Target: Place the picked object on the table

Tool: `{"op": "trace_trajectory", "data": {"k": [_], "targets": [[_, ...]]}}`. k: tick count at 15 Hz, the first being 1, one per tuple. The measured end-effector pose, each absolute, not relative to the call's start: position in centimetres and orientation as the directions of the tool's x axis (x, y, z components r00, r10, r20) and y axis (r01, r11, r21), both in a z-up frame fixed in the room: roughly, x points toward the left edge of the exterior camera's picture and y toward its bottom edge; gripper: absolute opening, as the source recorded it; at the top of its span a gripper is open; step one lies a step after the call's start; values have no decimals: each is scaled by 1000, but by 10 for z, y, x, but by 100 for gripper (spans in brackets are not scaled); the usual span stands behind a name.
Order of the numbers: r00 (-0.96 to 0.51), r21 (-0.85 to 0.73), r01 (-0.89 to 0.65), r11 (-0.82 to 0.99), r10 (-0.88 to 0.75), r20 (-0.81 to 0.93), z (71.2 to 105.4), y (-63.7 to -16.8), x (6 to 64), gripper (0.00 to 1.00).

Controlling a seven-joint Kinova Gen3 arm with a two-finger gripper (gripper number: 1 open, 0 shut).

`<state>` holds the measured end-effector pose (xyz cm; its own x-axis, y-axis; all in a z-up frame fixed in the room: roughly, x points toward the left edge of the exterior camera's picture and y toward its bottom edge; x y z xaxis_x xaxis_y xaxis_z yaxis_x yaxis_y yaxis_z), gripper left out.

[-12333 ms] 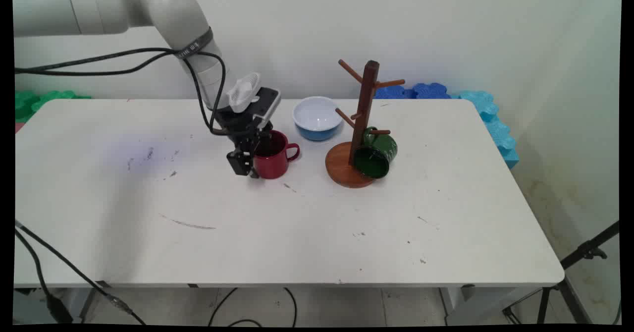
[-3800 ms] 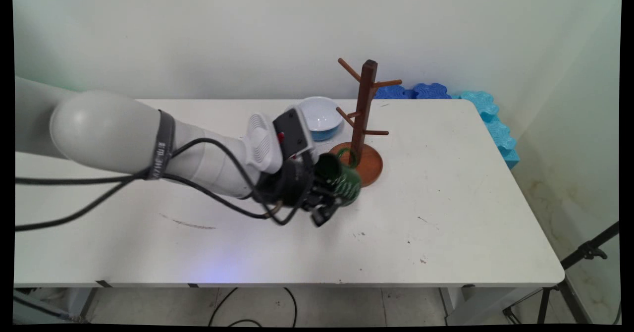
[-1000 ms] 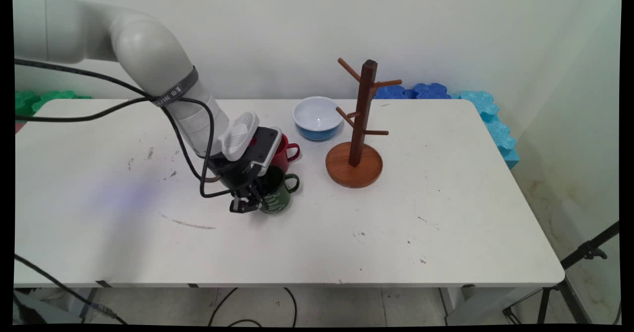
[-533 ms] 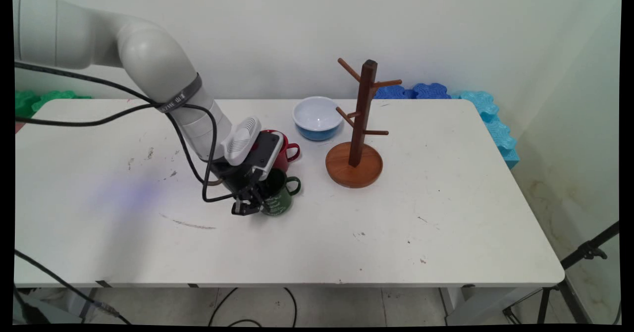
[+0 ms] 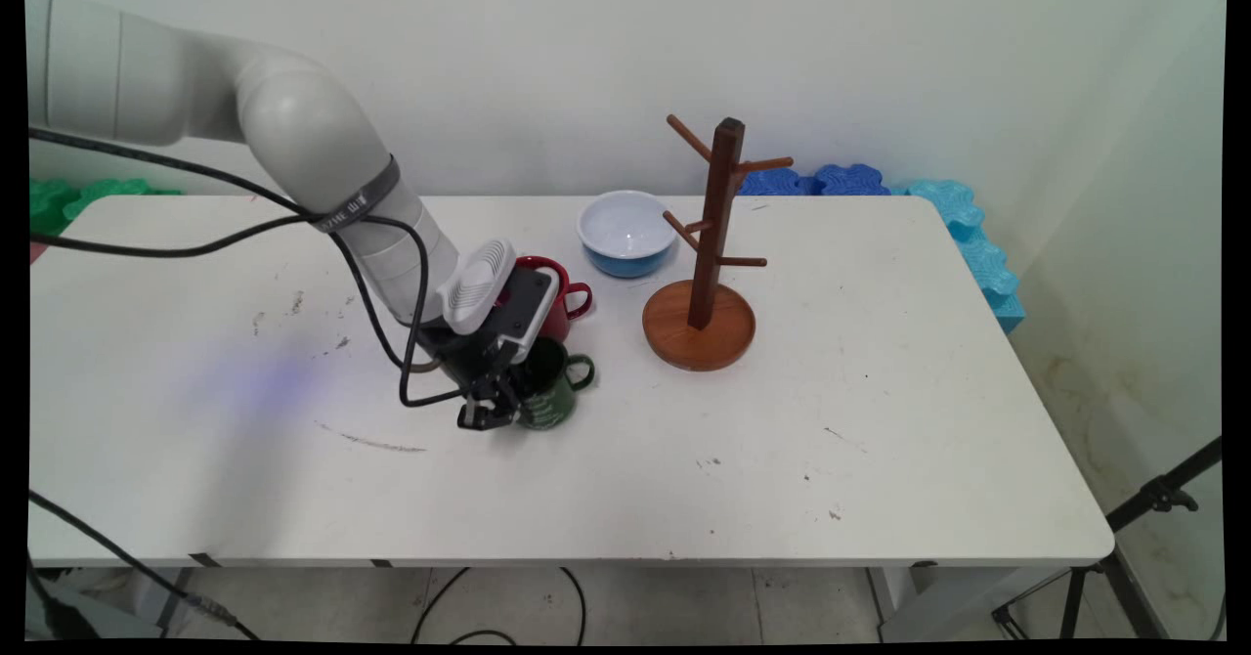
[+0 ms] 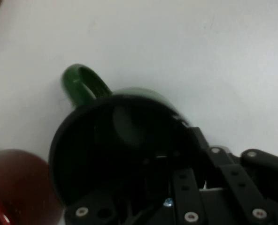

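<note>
A: What do we have under us and around us?

B: We see a broad white rectangular table (image 5: 880,459), scuffed with dark marks, against a pale plain wall (image 5: 547,59). Blue interlocking foam mats (image 5: 968,235) lie beyond its far right corner and green foam mats (image 5: 68,197) beyond the far left. A black tripod leg (image 5: 1153,499) shows at the lower right.

A: And on the table, largest first?

B: We note a dark wooden mug tree with a round base (image 5: 709,274), its pegs bare. Behind and left of it stands a white bowl with a blue outside (image 5: 625,233). Left again is a red enamel mug (image 5: 559,295), partly hidden by the wrist.

A: How is the black two-finger gripper (image 5: 494,411) set?

B: We see it clamped on the left wall of a dark green enamel mug (image 5: 547,393), one finger inside the mouth and one outside.

A: Where does that mug sit?

B: Upright on the table, just in front of the red mug, handle to the right. In the hand view the green mug's mouth (image 6: 125,150) fills the middle, the red mug (image 6: 17,187) close at the lower left.
</note>
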<state>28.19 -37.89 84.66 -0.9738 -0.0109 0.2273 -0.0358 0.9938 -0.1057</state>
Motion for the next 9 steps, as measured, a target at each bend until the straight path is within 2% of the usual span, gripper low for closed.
{"op": "trace_trajectory", "data": {"k": [1, 9], "targets": [[-974, -107, -34, 994, -9, 228, 846, -379, 282, 100], [-963, -112, -55, 992, -23, 268, 851, -380, 277, 100]]}}
